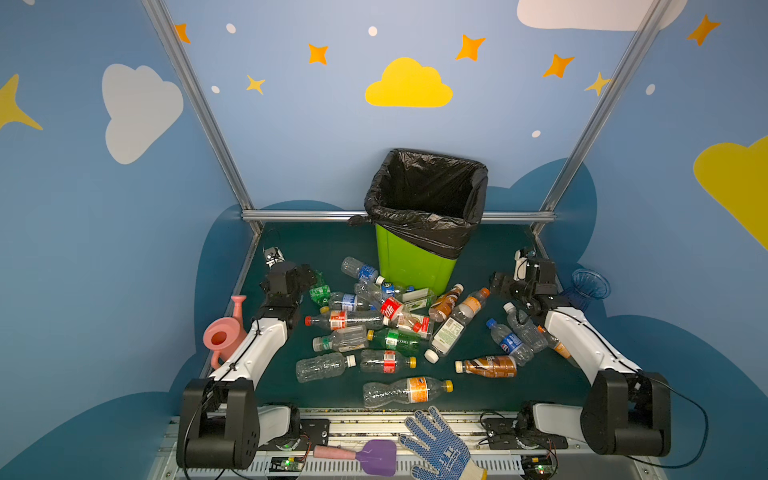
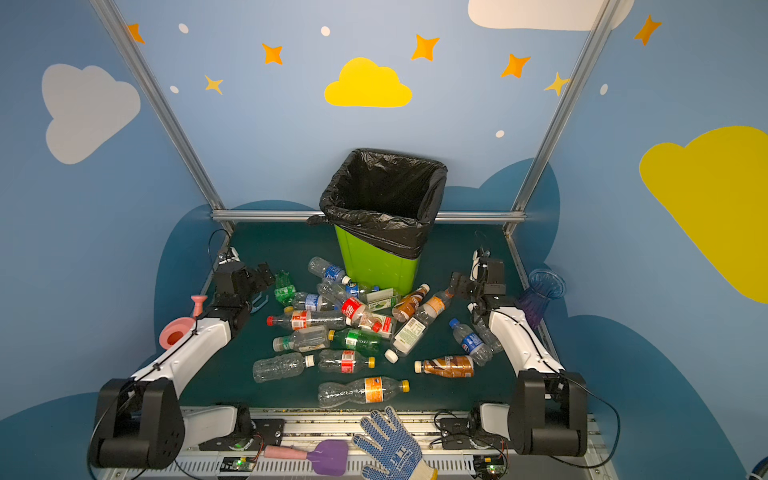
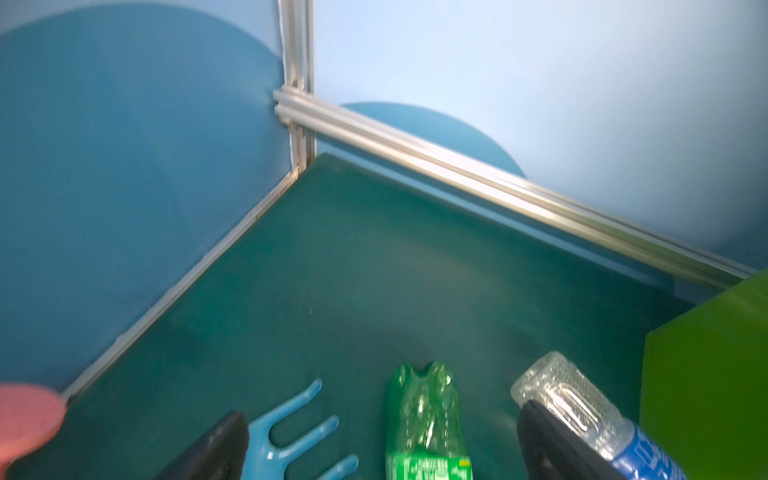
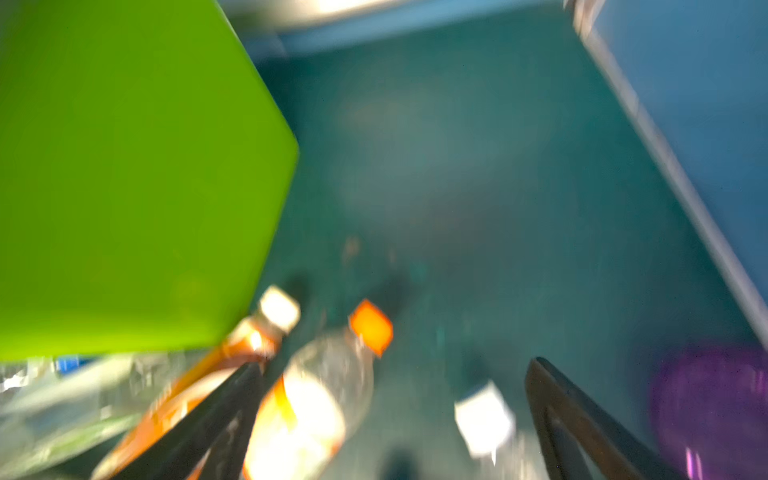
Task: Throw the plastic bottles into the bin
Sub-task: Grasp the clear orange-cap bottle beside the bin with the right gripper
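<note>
The plastic bottles are lying on their sides in a loose heap on the dark green table, spreading from the foot of the bin toward the near edge. The bin is standing upright at the far middle of the table, its lime-green walls showing below a black bag folded over the rim. The nearest bottles are lying just beside its base. The left gripper is hanging low at the left edge of the heap, jaws standing wide apart and gripping nothing. In the left wrist view a green bottle is lying on the table between the two fingers, apart from both. A clear bottle with a blue label is lying beside one finger, close to the bin wall, and a blue toy rake is lying next to the other finger. The right gripper is hanging at the right of the heap near a corner of the bin, jaws likewise spread wide and empty. The right wrist view is blurred, yet an orange-capped bottle and a white cap are showing between the fingers; whether either is touching a finger cannot be told. A pink watering can is sitting at the left table edge beside the left arm, and a blue-purple vase is standing at the right edge behind the right arm. A blue dotted glove and a purple scoop are lying on the near rail.
</note>
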You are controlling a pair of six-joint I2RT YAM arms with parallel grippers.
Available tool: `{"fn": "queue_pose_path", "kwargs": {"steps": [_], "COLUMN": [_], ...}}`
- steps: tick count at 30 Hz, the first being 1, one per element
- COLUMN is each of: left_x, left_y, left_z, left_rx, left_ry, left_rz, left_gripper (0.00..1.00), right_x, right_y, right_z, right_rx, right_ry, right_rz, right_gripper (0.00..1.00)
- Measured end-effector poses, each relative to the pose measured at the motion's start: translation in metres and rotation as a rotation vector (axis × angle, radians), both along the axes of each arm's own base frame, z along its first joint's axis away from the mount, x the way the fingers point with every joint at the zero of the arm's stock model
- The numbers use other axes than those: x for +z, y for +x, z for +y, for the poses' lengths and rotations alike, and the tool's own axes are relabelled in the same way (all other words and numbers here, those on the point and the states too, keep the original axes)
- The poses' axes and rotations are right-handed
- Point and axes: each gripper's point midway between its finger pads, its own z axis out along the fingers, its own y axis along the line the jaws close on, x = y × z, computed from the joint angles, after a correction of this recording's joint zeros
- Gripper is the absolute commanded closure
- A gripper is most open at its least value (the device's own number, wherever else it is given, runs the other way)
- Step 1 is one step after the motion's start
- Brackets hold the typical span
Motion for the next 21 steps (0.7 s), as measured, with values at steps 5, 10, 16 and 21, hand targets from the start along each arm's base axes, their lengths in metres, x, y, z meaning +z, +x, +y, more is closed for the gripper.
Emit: {"fn": "queue_pose_path", "kwargs": {"steps": [5, 10, 16, 21], "left_x": [-0.008, -0.012, -0.014, -0.015], "left_y": [-0.012, -0.016, -0.018, -0.019], "left_z": [-0.007, -0.019, -0.027, -0.028], "left_rx": [-0.004, -0.031, -0.047, -0.047], "left_ry": [-0.024, -0.015, 0.005, 0.015], "left_rz": [0.051, 0.077, 0.098, 0.106], "left_gripper": [0.0, 0.0, 0.0, 0.0], "right_x": [-0.018, -0.018, -0.047, -0.066], "right_y": [-0.027, -0.029, -0.03, -0.029], "right_z": [0.0, 0.015, 0.038, 0.047], "right_rx": [-0.08, -0.104, -0.123, -0.137], "right_ry": [0.078, 0.209, 0.338, 0.404], "right_rz": [0.181, 0.264, 0.395, 0.465], "right_gripper": [0.02, 0.02, 0.04, 0.1]}}
